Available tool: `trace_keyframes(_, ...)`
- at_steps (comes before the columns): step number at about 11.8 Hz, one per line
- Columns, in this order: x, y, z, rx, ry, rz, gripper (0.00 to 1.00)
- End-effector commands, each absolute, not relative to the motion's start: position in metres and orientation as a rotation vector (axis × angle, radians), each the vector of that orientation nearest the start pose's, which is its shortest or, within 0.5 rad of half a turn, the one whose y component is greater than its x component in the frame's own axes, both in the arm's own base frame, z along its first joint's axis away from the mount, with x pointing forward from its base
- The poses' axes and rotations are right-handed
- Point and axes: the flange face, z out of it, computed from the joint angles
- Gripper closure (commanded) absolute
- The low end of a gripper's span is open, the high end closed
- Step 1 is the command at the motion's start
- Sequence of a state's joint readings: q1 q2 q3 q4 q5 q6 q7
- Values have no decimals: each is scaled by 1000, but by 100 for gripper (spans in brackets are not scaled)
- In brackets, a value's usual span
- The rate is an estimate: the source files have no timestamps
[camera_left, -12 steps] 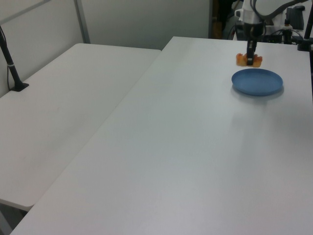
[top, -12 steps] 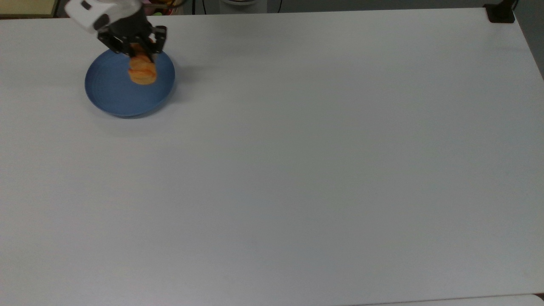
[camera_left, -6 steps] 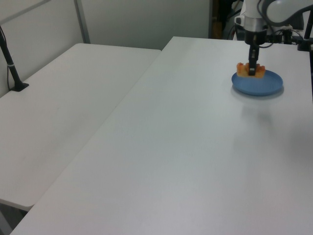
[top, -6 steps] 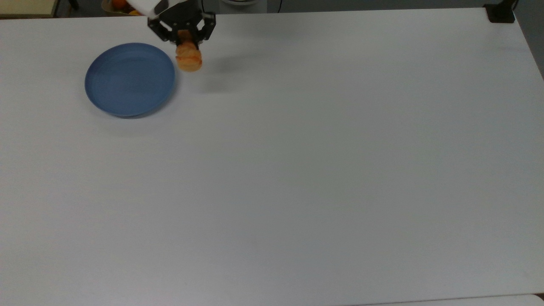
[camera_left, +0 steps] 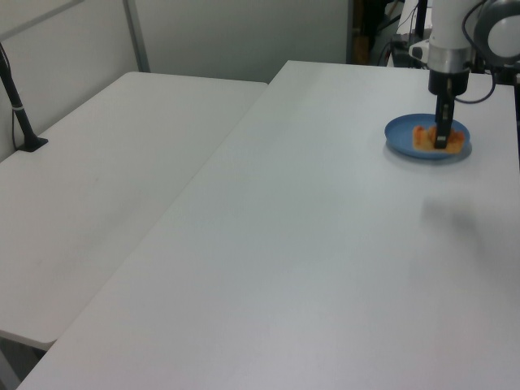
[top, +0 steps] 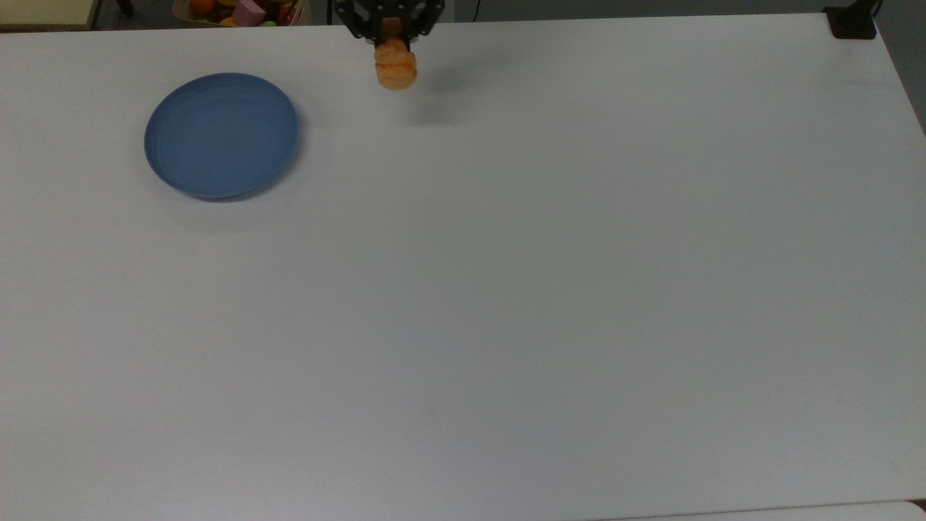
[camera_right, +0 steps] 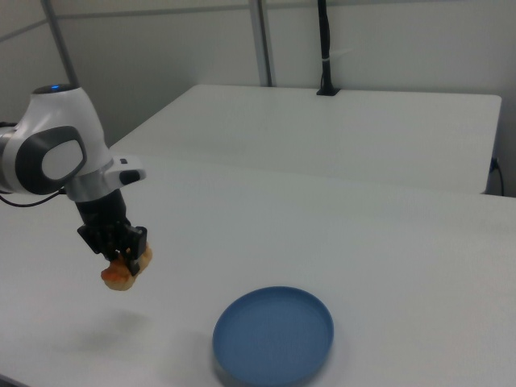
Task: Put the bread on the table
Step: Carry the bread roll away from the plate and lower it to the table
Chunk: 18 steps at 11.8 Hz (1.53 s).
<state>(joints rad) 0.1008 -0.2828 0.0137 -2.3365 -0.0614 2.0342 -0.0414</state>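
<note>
Hand pinching the bread from above, roll hanging crosswise below the fingertips, lifted clear of the bench. In the top view, carried well to the right of the blue plate, over bare surface, probably so a straight lowering sets it down away from the plate.

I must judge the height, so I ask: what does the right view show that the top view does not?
Right view: air between the small golden-orange ridged bread roll and the large white table, with a shadow below. Top view: a box of coloured toys beyond the table's edge. Both: the black pincer shut on the roll, away from the bare round blue plate.
</note>
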Motion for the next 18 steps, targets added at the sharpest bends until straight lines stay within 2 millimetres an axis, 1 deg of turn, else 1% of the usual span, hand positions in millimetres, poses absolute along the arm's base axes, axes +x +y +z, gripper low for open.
trace_keyframes(1,440,88,414,-3180,-252,-48,63)
trace_keyframes(3,449,94,391,-3176,-264,-45,62)
trace_keyframes(6,465,94,342,-3180,-245,13,60)
trace_keyframes(7,467,93,336,-3180,-238,11,59)
trace_keyframes(8,468,92,331,-3180,-237,23,53)
trace_keyframes(9,469,92,325,-3181,-237,38,52)
trace_keyframes(11,474,92,314,-3183,-233,70,37)
trace_keyframes(13,474,92,309,-3184,-234,87,18)
trace_keyframes(14,473,92,309,-3184,-233,89,10)
trace_keyframes(15,474,92,311,-3185,-235,89,9)
trace_keyframes(16,476,93,317,-3186,-231,82,0)
trace_keyframes(17,476,92,327,-3190,-193,76,0)
trace_keyframes(18,481,93,341,-3195,-186,86,0)
